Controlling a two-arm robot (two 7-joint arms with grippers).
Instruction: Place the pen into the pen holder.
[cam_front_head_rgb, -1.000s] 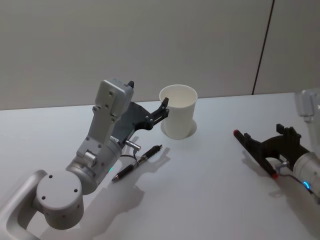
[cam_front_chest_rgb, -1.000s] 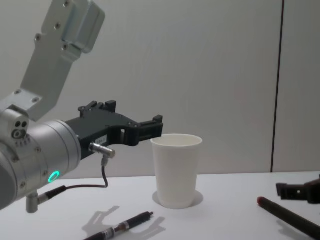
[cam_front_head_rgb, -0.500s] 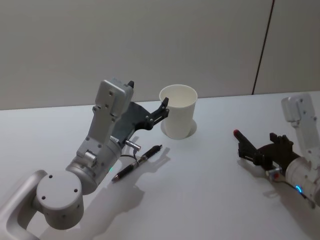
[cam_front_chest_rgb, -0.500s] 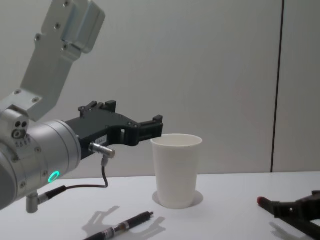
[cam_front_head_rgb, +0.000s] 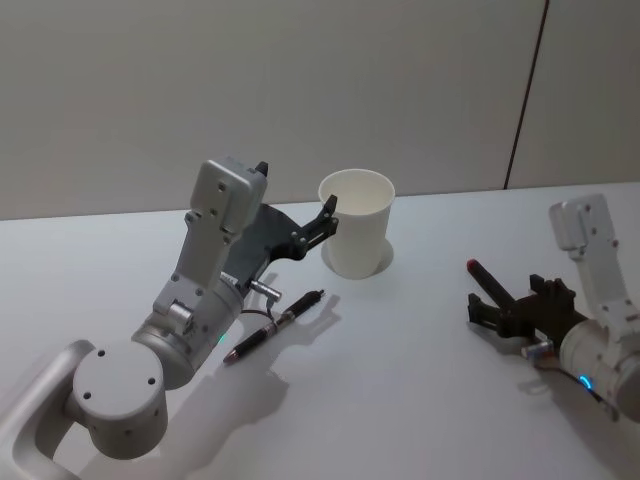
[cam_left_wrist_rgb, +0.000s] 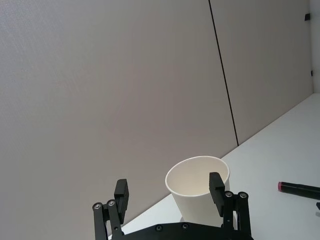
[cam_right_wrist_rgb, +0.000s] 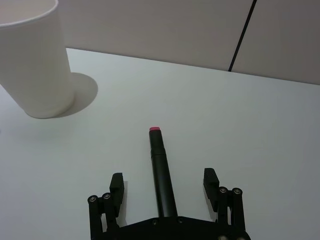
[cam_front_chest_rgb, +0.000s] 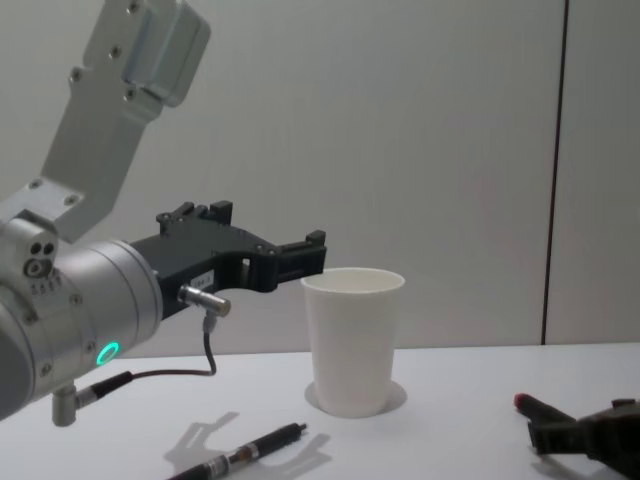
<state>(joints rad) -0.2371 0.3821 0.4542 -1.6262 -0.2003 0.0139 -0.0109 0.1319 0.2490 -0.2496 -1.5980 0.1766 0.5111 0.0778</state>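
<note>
Apparently low, right gripper (cam_right_wrist_rgb: 163, 178) astride pen (cam_right_wrist_rgb: 160, 157).

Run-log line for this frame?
phase: pre-grasp | right gripper: jaws open, astride red-tipped pen on table | left gripper: open, facing paper cup | second pen: on table, left of cup

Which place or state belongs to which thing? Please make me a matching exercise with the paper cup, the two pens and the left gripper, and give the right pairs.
Things:
1. paper cup
2. red-ended pen
3. black and silver pen
4. left gripper

Places or states:
A. raised off the table, open, close to the cup's rim
B. lying between the open fingers of the right gripper
C. standing upright on the table
D. lying on the table, left of the cup, no gripper around it

Pairs: 1-C, 2-B, 3-D, 4-A
</note>
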